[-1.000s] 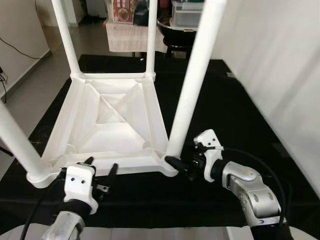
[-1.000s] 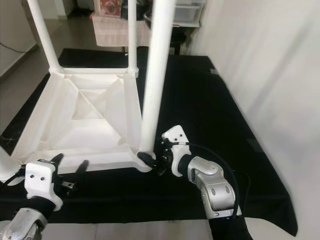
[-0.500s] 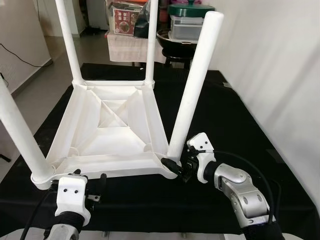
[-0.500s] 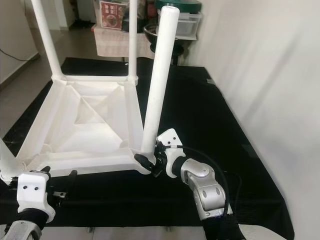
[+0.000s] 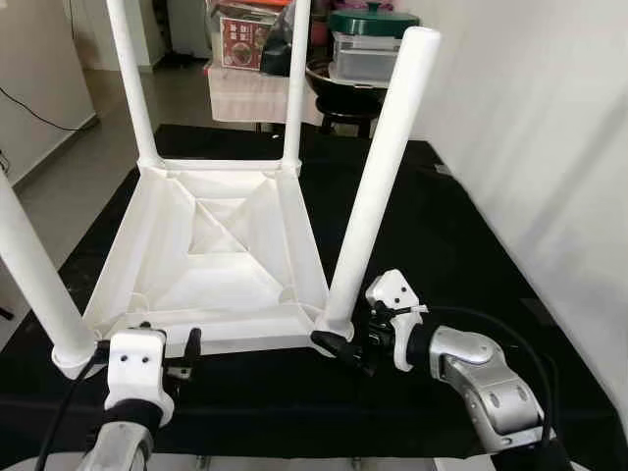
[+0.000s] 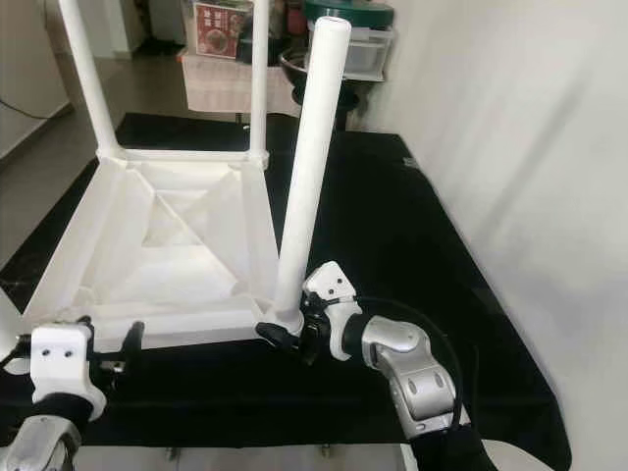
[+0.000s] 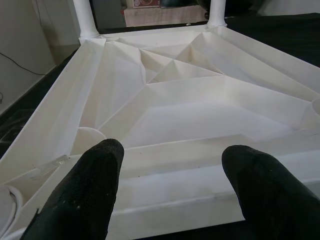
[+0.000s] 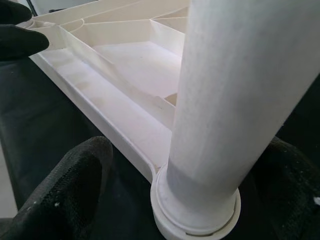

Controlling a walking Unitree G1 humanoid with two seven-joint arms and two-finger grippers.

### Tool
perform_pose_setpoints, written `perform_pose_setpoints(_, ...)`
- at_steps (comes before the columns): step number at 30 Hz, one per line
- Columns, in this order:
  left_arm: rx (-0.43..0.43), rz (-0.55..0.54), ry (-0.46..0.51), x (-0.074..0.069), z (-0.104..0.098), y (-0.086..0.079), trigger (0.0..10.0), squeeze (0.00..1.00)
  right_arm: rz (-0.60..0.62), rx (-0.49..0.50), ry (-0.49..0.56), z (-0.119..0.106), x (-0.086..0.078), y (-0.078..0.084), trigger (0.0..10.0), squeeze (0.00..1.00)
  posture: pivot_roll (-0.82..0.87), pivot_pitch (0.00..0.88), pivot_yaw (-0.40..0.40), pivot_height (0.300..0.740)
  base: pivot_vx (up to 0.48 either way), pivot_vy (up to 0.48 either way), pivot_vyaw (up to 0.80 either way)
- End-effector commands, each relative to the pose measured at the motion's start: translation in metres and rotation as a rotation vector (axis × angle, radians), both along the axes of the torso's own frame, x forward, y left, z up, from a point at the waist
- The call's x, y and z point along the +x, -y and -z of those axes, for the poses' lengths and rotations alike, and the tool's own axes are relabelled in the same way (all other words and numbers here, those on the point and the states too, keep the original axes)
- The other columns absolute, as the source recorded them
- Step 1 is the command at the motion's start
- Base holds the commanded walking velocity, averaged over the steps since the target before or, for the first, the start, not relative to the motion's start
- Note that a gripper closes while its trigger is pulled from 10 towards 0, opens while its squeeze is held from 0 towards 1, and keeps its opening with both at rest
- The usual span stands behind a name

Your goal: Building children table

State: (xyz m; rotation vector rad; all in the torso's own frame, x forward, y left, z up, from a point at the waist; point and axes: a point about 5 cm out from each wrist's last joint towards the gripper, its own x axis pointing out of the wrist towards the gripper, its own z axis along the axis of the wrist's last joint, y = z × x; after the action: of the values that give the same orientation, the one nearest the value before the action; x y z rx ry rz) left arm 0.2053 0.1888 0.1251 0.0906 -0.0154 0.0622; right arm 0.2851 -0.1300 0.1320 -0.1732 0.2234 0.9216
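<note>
The white plastic children's table (image 5: 221, 245) lies upside down on the black tablecloth, with its four round white legs pointing up. The near right leg (image 5: 378, 177) leans a little to the right, and its bottom end sits in the near right corner of the table. The right gripper (image 5: 345, 349) is at that corner, much closer to this leg than the other arm. Its two black fingers (image 8: 55, 200) are spread wide, one on each side of the leg's foot, very close, but I cannot tell if they squeeze it. The left gripper (image 5: 167, 341) waits just in front of the table's near edge on the left, fingers apart and holding nothing. Far behind stand a dark pot, a clear container with a green lid (image 5: 368, 25) and boxes. Nothing blocks the leg.
</note>
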Motion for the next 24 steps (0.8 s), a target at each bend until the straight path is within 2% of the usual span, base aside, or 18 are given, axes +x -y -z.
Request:
perform_pose_setpoints(1, 0.026, -0.013, -0.044, -0.0006, 0.0069, -0.0024, 10.0, 0.00, 0.000, 0.000, 0.004, 0.0024, -0.0007, -0.0029, 10.0, 1.00, -0.19, 0.003, -0.103, 0.740, 0.000, 0.480, 0.00)
perform_pose_setpoints(10, 0.028, -0.030, -0.041, -0.0009, 0.0063, -0.0034, 10.0, 0.00, -0.004, 0.001, 0.000, 0.0028, -0.0005, -0.0026, 10.0, 1.00, -0.19, 0.006, -0.109, 0.740, 0.000, 0.480, 0.00)
perform_pose_setpoints(24, 0.050, -0.017, -0.023, 0.0010, 0.0022, -0.0019, 10.0, 0.00, 0.007, -0.017, -0.004, 0.0070, -0.0004, -0.0046, 10.0, 1.00, -0.19, 0.000, -0.101, 0.740, 0.000, 0.000, 0.00)
